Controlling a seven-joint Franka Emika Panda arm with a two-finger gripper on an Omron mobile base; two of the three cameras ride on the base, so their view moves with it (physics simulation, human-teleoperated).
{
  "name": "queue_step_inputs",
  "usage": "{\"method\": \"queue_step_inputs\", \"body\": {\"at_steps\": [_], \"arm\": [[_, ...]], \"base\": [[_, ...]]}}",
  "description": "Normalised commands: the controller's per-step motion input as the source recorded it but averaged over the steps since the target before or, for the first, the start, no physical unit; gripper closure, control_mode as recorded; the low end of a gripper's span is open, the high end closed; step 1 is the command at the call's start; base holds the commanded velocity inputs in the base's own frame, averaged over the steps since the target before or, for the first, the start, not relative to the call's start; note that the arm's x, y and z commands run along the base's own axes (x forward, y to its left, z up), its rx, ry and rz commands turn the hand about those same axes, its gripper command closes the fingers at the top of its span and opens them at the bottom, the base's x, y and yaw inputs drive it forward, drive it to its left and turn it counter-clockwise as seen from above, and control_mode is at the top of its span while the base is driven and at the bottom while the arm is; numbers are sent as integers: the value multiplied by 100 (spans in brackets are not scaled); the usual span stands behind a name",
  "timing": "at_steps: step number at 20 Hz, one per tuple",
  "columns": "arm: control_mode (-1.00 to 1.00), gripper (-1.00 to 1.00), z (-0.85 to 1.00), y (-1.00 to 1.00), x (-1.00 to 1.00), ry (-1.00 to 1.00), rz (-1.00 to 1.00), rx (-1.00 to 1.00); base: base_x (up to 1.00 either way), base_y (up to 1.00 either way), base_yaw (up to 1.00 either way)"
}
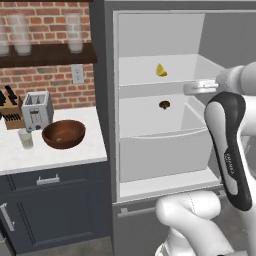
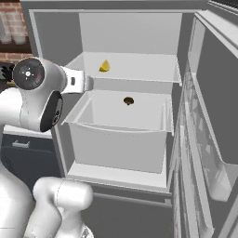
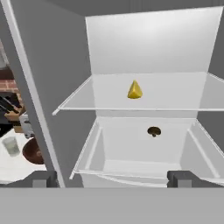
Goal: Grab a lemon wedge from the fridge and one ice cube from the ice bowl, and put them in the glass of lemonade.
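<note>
Presently we find the gripper (image 3: 112,178) spread wide and empty at the mouth of the open fridge (image 1: 112,125); beyond it, the lemon wedge (image 3: 134,90) sits upright on the upper shelf; we judge it light, soft, slippery; take its flat flanks.

Ice bowl (image 1: 63,134) glossy reddish wood; fridge (image 1: 160,150) interior smooth matt white; wall (image 1: 55,80) rough brick

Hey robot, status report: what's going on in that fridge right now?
Tool open, empty, facing open fridge. Lemon wedge on upper shelf, untouched. Small brown lump on shelf below, not in the way.
</note>
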Motion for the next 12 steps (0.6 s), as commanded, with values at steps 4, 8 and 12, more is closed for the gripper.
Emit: {"method": "queue_step_inputs", "body": {"at_steps": [4, 8, 12], "arm": [[-100, -100, 50, -12, 14, 1, 14, 0], [-100, -100, 39, 0, 38, 12, 2, 0], [-100, -100, 4, 0, 45, 12, 0, 0]], "base": [[0, 0, 0], [0, 0, 0], [0, 0, 0]]}}
